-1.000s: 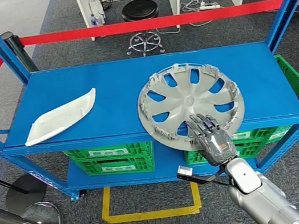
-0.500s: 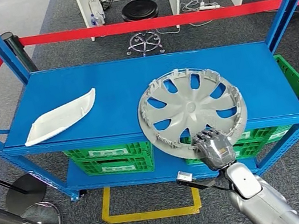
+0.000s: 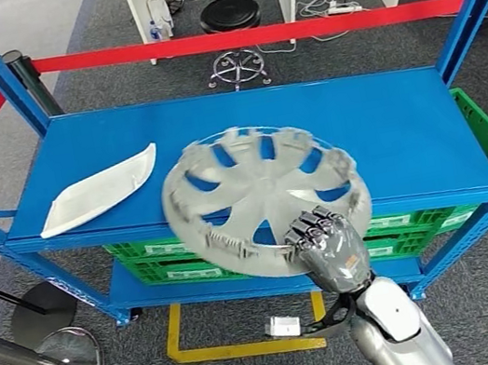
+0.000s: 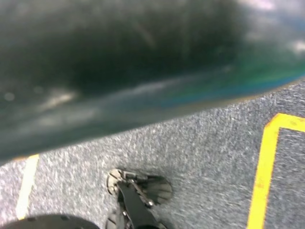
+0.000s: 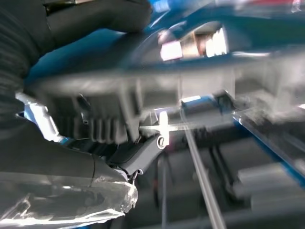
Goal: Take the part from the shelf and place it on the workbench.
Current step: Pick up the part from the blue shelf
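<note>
Gripping the blurred grey spoked hubcap, right hand clasps its rim.

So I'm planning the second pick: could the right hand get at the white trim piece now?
Probably not: the right hand grips the hubcap, and the white trim piece lies at the shelf's far left.

Grey spoked wheel cover, motion-blurred, tilted, overhanging blue shelf's front edge

Silver arm, dark grey hand
</note>
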